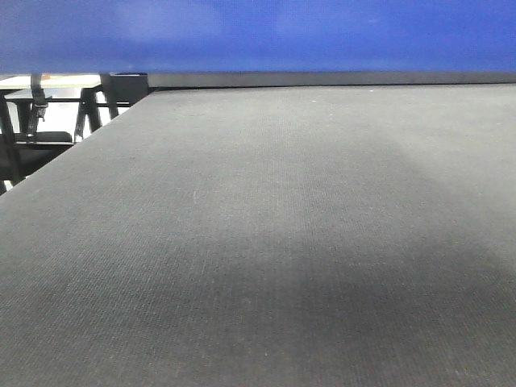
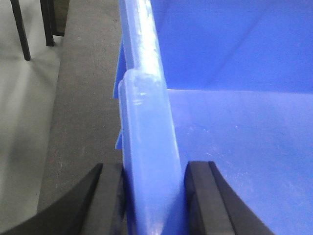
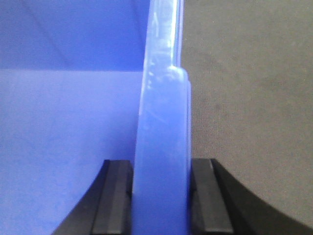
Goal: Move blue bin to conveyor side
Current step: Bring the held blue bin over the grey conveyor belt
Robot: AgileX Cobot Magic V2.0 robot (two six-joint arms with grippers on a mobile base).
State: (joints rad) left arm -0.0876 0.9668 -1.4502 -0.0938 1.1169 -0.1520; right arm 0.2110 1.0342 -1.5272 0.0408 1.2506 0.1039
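The blue bin (image 1: 258, 36) fills the top strip of the front view, held above the dark woven conveyor (image 1: 266, 242). In the left wrist view my left gripper (image 2: 154, 196) is shut on the blue bin's thick left rim (image 2: 146, 122), one black finger outside over the conveyor (image 2: 83, 98), one inside over the bin floor (image 2: 244, 147). In the right wrist view my right gripper (image 3: 160, 196) is shut on the bin's right rim (image 3: 164, 122), with the bin floor (image 3: 63, 137) to its left and the conveyor (image 3: 249, 98) to its right.
Black metal legs and a frame (image 1: 48, 121) stand beyond the conveyor's left edge, over pale floor (image 2: 22, 122). A dark rail (image 1: 322, 78) runs along the belt's far end under the bin.
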